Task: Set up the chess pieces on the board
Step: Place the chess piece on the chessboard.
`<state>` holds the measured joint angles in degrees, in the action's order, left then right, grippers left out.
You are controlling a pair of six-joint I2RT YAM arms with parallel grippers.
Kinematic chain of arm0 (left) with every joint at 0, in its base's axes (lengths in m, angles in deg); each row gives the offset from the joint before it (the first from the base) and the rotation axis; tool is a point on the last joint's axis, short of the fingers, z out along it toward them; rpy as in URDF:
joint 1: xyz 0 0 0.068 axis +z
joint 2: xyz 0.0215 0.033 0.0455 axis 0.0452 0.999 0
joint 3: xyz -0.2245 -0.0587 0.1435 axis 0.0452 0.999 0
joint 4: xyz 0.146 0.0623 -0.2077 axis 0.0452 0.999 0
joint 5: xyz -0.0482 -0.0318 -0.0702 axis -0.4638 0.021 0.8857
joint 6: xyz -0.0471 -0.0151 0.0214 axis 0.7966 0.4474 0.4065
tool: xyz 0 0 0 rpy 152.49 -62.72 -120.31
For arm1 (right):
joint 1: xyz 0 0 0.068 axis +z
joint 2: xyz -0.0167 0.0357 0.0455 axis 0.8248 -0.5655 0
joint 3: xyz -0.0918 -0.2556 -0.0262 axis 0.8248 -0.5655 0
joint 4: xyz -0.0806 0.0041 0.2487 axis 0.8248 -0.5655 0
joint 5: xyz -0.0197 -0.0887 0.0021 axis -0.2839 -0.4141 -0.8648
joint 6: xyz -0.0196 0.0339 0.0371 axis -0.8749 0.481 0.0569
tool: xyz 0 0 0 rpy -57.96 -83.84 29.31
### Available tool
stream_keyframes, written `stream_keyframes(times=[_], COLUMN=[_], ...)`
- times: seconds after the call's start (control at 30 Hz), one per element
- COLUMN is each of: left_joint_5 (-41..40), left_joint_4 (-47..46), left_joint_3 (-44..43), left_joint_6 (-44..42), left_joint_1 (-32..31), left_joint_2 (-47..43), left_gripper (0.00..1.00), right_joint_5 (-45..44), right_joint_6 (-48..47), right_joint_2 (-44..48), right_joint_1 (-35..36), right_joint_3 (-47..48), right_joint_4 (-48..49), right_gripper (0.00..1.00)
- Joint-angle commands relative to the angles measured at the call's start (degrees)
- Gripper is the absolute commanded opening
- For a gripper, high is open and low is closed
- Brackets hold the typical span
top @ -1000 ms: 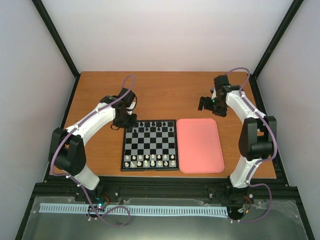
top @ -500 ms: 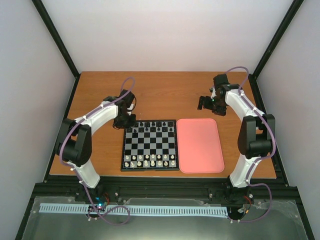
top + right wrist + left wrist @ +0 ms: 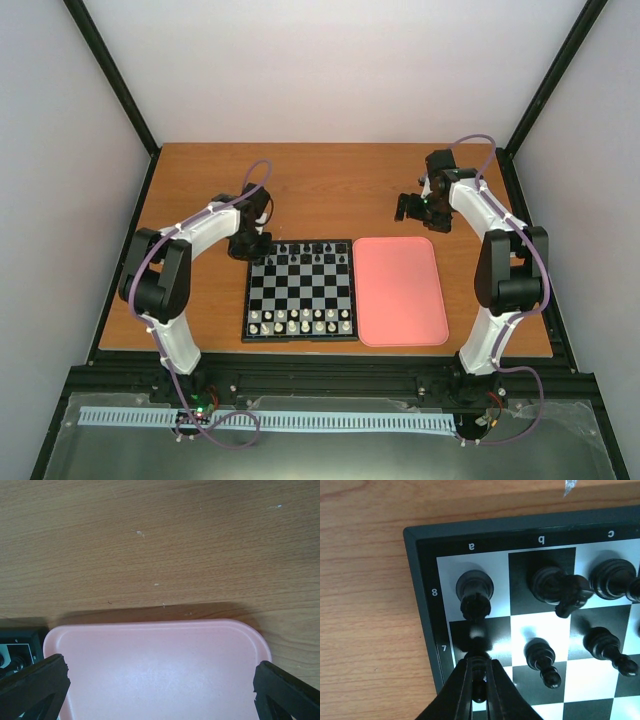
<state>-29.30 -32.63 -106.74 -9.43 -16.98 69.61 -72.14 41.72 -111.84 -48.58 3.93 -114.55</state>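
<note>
I find the left gripper (image 3: 479, 666) pinched narrow on a glossy black pawn (image 3: 479, 689) over a7, at the board's (image 3: 420, 580) far left corner. I judge the slim fingers could clip the turned rook (image 3: 475, 591) just beyond and topple it on the slick squares. The right gripper (image 3: 160, 685) gapes wide over the smooth pink tray (image 3: 160, 655), holding nothing.

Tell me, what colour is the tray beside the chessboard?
The tray is plain pink; the right wrist view shows it best.
</note>
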Motion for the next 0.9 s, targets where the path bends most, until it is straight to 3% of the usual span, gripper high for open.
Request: stream_keyframes(times=[0.0, 0.87], left_joint_5=[0.4, 1.0], left_joint_4=[-1.5, -2.4], left_joint_3=[-0.6, -2.7], left_joint_6=[-0.8, -0.9], left_joint_1=[0.7, 0.9], left_joint_2=[0.7, 3.2], left_gripper=[0.03, 0.08], right_joint_5=[0.2, 0.0], right_joint_6=[0.0, 0.5], right_joint_2=[-0.8, -1.1], right_joint_1=[-0.3, -0.3], right_joint_3=[1.7, 2.0], right_joint_4=[-0.1, -0.2], right_gripper=[1.00, 1.00])
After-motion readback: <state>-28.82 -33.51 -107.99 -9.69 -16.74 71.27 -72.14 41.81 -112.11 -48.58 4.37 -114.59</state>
